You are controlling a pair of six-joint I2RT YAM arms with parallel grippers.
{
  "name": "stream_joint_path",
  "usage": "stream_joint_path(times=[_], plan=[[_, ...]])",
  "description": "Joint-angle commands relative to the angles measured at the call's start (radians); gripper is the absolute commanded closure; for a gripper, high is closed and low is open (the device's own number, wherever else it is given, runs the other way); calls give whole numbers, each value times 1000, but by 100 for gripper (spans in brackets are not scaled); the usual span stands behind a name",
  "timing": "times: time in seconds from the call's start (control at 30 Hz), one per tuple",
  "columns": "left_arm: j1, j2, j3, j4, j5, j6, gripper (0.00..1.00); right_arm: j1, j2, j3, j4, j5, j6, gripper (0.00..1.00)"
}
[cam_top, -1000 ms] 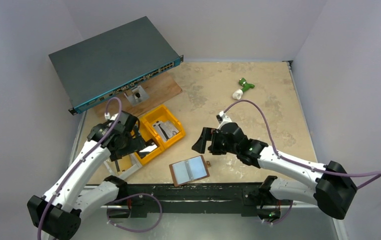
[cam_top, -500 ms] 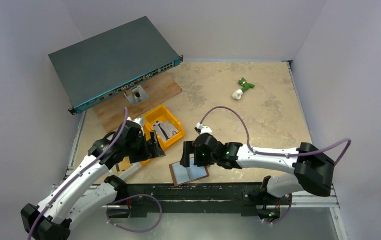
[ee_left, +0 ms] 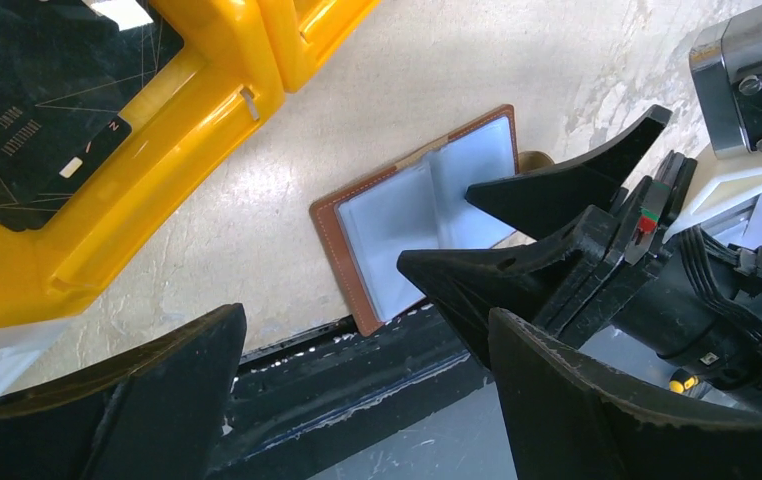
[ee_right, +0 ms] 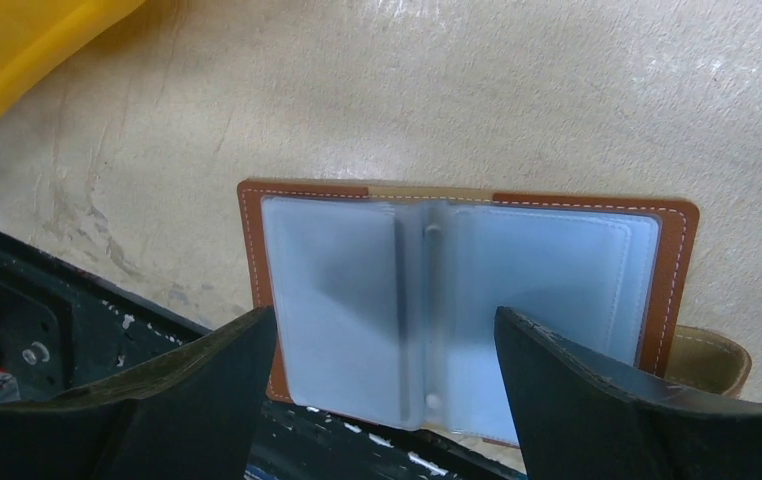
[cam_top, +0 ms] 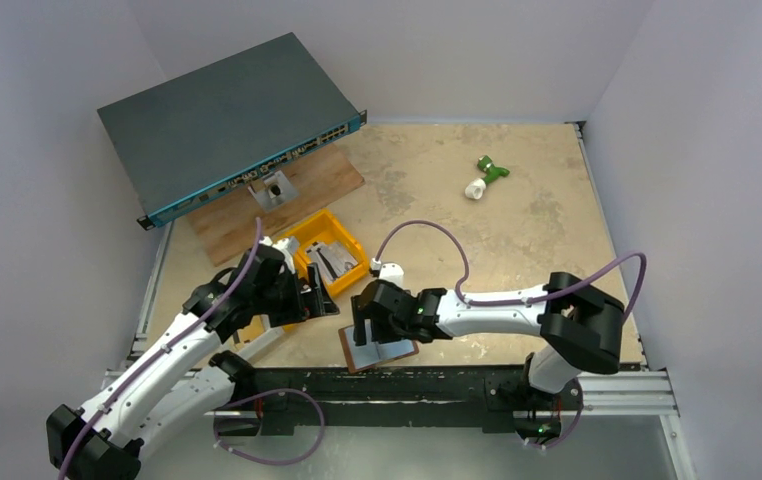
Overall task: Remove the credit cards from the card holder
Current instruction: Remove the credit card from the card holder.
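Observation:
The brown card holder (ee_right: pixel 679 262) lies open and flat at the table's near edge, also visible in the top view (cam_top: pixel 389 352) and the left wrist view (ee_left: pixel 329 232). Pale grey-blue clear plastic sleeves fill both halves. My right gripper (ee_right: pixel 385 320) hangs just above the holder, open, one finger over each half, holding nothing. From above, that right gripper (cam_top: pixel 364 328) covers the holder's left part. Just left of the holder, my left gripper (cam_top: pixel 323 300) stands open and empty over the table.
A yellow bin (cam_top: pixel 307 226) holding dark parts sits behind the left gripper, its rim close by (ee_left: pixel 157 130). A network switch (cam_top: pixel 227 120) on a wooden board (cam_top: pixel 302 190) is at the back left. A green and white piece (cam_top: pixel 487 176) lies far right. A black rail (cam_top: pixel 407 382) runs along the front.
My right arm has swung left and down until its gripper is over the card holder, its jaws narrowing slightly. My left gripper has shifted right, toward the holder.

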Motion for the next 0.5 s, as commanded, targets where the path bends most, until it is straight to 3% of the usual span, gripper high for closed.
stream_joint_path(times=[0.0,0.47], plan=[[-5,0,-6,49,12,1,9,5,30,54,-37,48,-4,21],[-5,19,-10,21,-28,-31,9,43,106,111,-96,88,-20,29]])
